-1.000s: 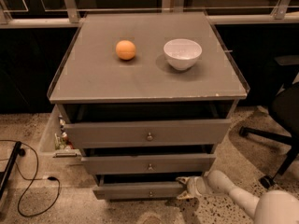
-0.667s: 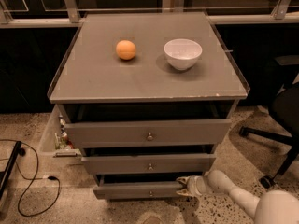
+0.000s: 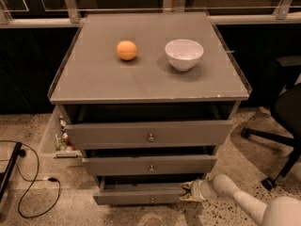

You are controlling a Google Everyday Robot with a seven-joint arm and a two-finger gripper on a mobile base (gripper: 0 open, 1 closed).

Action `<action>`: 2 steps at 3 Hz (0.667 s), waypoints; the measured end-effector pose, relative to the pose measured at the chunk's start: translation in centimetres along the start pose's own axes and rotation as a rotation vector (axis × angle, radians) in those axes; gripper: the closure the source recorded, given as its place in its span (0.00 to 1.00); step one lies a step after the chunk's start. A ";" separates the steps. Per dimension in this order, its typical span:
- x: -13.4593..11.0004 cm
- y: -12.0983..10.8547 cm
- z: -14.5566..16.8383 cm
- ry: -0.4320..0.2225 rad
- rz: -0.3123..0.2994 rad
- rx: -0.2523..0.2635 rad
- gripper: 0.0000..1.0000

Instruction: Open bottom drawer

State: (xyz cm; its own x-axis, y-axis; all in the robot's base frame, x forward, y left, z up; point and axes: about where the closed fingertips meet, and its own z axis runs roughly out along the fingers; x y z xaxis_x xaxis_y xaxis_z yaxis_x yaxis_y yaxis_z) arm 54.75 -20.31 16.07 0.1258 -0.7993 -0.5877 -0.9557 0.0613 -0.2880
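Observation:
The bottom drawer (image 3: 136,195) is the lowest, narrowest grey front of three, with a small round metal knob (image 3: 151,200). It stands pulled out a little, with a dark gap above its front. My gripper (image 3: 186,191) comes in from the lower right on a white arm (image 3: 235,197). It sits at the drawer's right end, touching the upper right edge of the front. The knob is to its left and untouched.
The middle drawer (image 3: 150,164) and top drawer (image 3: 148,134) also stand slightly out. An orange (image 3: 127,50) and a white bowl (image 3: 184,54) rest on the cabinet top. An office chair base (image 3: 273,145) is at the right, a black cable (image 3: 33,192) lies at the left.
The bottom drawer front has come out slightly further. The gripper stays at its right end.

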 end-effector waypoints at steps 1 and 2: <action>-0.1 1.0 -0.6 -0.002 0.000 0.000 1.00; -0.3 2.3 -1.1 -0.003 0.006 0.003 0.81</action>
State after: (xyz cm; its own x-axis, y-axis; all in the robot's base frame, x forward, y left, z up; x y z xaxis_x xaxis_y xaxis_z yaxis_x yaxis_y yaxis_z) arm 52.20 -20.57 16.39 0.1210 -0.7968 -0.5919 -0.9557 0.0678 -0.2866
